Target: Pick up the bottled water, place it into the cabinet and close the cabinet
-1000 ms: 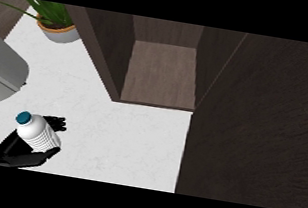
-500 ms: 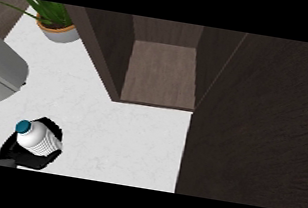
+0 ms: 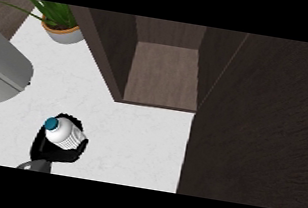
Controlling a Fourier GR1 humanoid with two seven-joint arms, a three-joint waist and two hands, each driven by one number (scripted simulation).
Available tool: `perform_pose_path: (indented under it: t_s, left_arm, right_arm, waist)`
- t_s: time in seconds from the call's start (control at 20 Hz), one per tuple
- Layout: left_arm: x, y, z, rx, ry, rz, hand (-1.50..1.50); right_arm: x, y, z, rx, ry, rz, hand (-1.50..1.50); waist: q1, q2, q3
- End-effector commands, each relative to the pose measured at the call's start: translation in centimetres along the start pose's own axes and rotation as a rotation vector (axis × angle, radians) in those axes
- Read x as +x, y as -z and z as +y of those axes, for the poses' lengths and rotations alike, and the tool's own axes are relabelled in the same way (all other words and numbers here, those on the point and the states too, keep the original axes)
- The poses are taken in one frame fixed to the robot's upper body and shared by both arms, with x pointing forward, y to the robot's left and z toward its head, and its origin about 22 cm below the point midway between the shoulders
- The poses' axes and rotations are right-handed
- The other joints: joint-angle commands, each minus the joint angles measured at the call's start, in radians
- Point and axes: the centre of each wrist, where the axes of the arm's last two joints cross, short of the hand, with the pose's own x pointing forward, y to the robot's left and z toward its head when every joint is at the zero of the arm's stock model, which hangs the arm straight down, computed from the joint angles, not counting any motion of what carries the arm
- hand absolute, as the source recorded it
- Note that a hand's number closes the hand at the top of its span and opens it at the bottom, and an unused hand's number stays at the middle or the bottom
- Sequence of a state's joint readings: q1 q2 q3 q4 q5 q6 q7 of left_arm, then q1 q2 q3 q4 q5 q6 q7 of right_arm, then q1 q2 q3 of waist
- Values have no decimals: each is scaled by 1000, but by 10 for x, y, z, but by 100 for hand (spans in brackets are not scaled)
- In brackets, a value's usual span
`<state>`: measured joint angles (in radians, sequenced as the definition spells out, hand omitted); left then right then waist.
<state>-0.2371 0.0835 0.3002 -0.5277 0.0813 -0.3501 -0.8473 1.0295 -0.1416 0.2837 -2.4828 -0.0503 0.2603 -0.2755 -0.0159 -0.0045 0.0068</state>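
Compared with the earlier frame, the left hand (image 3: 51,148) and the bottled water (image 3: 64,134) have shifted to the right. Fingers curl round the bottle, above the white desk (image 3: 133,138). Open cabinet (image 3: 163,74) stands well apart.

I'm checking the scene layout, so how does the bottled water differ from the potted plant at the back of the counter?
The bottled water is white with a teal cap; the potted plant has green leaves in a pale pot. The bottle is held in the left hand, fingers curled round it; the plant stands untouched. The bottle is near the view's lower edge, the plant far back. Both are left of the open cabinet.
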Motion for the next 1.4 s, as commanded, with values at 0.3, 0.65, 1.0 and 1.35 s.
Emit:
perform_pose_path:
  t_s: [0.3, 0.65, 1.0, 1.35]
  left_arm:
    - [-6, 29, -73, -84, -134, -38, 150]
    - [25, 54, -121, -97, -121, -30, 150]
    - [62, 95, -181, -112, 73, -121, 150]
    - [100, 113, -251, -114, 97, -89, 150]
  right_arm:
    - [17, 9, -11, -28, 24, -41, -150]
    - [25, -6, -1, -5, 28, -14, -150]
    - [16, 1, -5, -5, 31, -42, -150]
    - [29, 6, 2, -21, 28, -54, -150]
  waist:
    - [14, 2, -6]
    - [0, -6, -6]
    - [-6, 1, -7]
    - [-16, 3, -7]
